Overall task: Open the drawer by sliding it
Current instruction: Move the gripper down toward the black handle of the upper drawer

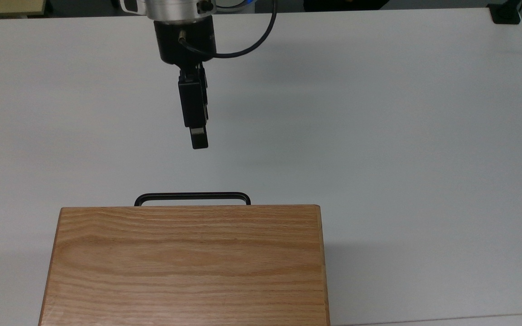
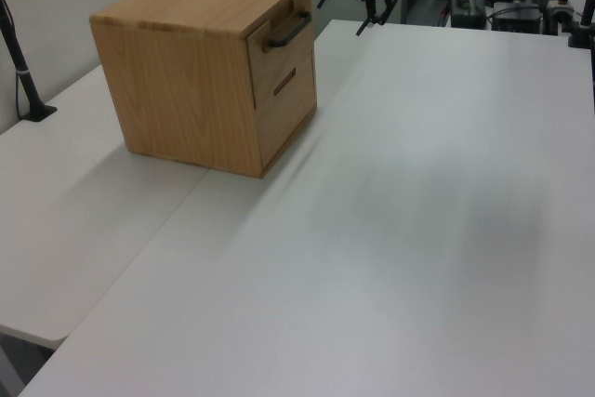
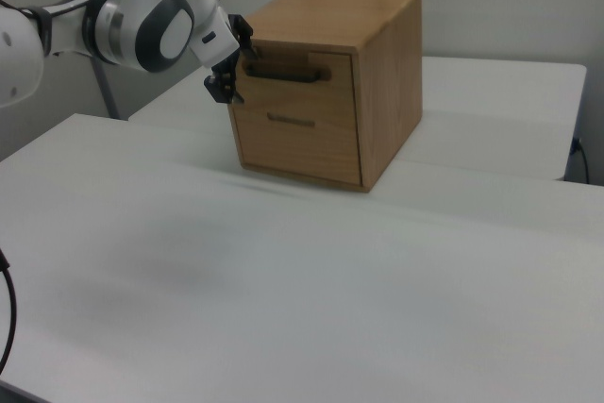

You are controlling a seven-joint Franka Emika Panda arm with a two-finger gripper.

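The light oak wooden cabinet (image 1: 188, 265) sits at 6 o'clock on the white table (image 1: 379, 136) in the top view. Its upper drawer (image 2: 279, 48), oak-fronted with a thin black metal bar handle (image 1: 192, 196), is shut flush. The black two-finger gripper (image 2: 351, 2) hangs in the air at 12 o'clock from the handle, near but apart, its fingers (image 2: 366, 22) spread.
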